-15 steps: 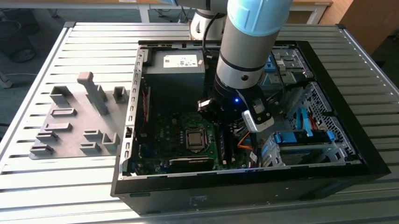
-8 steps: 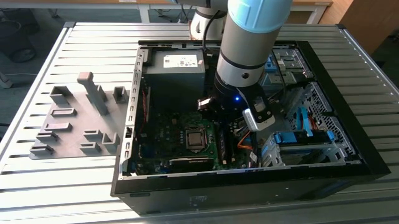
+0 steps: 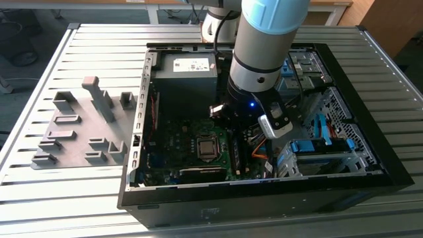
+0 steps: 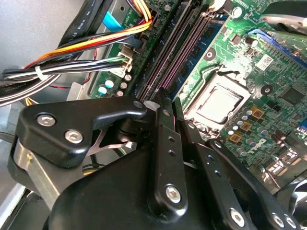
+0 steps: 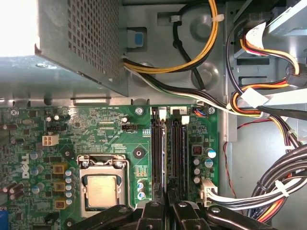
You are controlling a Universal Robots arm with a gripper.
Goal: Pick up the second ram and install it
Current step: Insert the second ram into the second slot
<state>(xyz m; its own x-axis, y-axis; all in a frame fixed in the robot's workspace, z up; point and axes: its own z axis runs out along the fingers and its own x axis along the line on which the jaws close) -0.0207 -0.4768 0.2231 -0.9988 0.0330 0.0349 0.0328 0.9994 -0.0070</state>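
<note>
grey ribbed metal makes the worktop (image 3: pixel 99 198), and on it stands an open computer case (image 3: pixel 370 144) with the motherboard (image 3: pixel 178 148) lying flat inside.

the second ram (image 5: pixel 166 158) seems to be the thin board seen edge-on between the two long black memory slots (image 5: pixel 176 153), running from the fingers towards the top of the board. the hand (image 5: pixel 167 211) is down over these slots, its black fingers (image 5: pixel 153 213) clenched close together on the near end of the stick. my judgement: the picking up is done and the stick is at the slots, but i cannot tell if it is fully seated.

beside the slots is the processor in its socket (image 5: pixel 102 189); cable bundles (image 5: pixel 268 187) lie near. in the exterior view, grey fixture blocks (image 3: pixel 86 129) stand on the exterior view's left of the case. beyond the worktop the room shows floor and wooden furniture.
</note>
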